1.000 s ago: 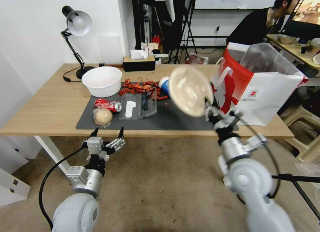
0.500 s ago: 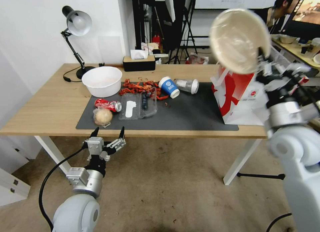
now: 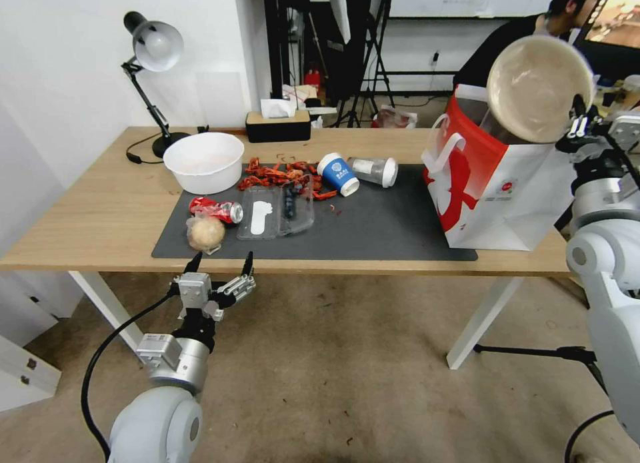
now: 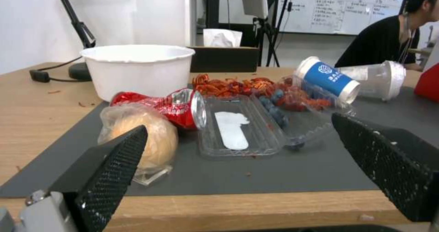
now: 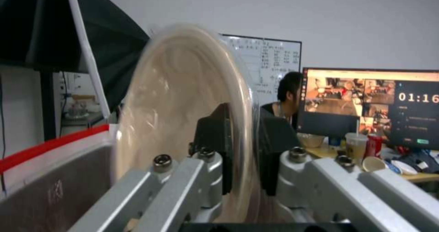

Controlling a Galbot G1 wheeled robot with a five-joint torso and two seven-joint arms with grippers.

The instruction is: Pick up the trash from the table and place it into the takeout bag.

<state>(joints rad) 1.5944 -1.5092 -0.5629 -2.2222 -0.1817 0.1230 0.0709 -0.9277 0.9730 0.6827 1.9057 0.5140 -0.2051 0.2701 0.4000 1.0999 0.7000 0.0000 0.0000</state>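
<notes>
Two grippers: our right gripper (image 3: 579,124) pinching round tan lidded bowl (image 3: 539,88) above takeout bag (image 3: 507,183); left gripper (image 3: 221,264) spread wide below table (image 3: 93,216) edge

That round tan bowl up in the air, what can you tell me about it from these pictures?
The round tan lidded bowl is wide and shallow, beige, with a clear plastic lid that looks glossy. It is tipped on its edge, its round face toward the head camera. The right hand is shut on its rim, one dark finger on each side. It hangs over the open top of the takeout bag, off the table.
</notes>
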